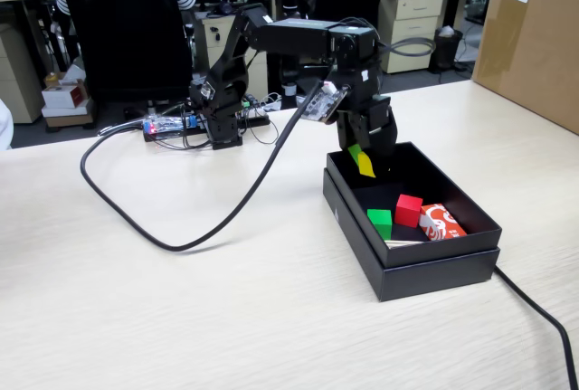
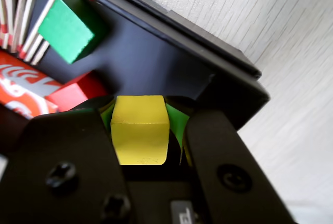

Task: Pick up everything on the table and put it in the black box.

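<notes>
Black gripper (image 2: 140, 146) clamped on 1 small bright yellow cube (image 2: 140, 130), centre of wrist view, hovering above far end of shallow matte black cardboard box (image 1: 425, 268). Cube likely light, rigid, smooth-faced; opposite flat faces best for holding.

In the fixed view the arm reaches over the far end of the black box (image 1: 362, 259), its gripper (image 1: 365, 161) clamped on the yellow cube (image 1: 365, 165), which hangs tilted above the box floor. Inside lie 1 green cube (image 1: 380, 222), 1 red cube (image 1: 408, 210) and a red-and-white packet (image 1: 441, 222). A black cable (image 1: 194, 236) loops across the table (image 1: 181, 318).
</notes>
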Available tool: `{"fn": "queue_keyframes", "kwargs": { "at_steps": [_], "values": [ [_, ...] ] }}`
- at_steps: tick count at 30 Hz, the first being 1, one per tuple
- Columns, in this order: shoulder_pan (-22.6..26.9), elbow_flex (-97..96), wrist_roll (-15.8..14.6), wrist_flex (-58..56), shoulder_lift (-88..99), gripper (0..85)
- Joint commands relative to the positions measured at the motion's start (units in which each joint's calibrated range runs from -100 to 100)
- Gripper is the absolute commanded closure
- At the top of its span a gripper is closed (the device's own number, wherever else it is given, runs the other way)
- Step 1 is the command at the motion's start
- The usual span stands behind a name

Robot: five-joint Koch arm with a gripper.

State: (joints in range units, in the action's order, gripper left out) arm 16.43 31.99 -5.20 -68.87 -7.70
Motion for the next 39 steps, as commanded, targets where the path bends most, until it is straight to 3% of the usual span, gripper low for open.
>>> {"fn": "queue_keyframes", "kwargs": {
  "at_steps": [1, 5, 8, 11, 15, 20, 26, 31, 39],
  "values": [
    [0.4, 0.4, 0.1, 0.4, -0.2, 84.3],
    [0.4, -0.7, 0.1, 0.4, -1.8, 84.1],
    [0.4, -1.3, 0.2, 0.4, -3.3, 73.7],
    [0.4, -1.4, 0.1, 0.4, -4.5, 72.7],
    [0.4, -1.7, 0.5, 0.4, -5.2, 53.6],
    [0.4, -1.4, 0.6, 0.7, -3.8, 51.7],
    [0.0, -1.4, 0.8, 0.9, 7.1, 39.9],
    [-1.9, -1.6, 3.1, 7.2, 23.5, 39.0],
    [-6.0, -13.0, 4.6, 7.6, 48.8, 38.6]
  ]
}}
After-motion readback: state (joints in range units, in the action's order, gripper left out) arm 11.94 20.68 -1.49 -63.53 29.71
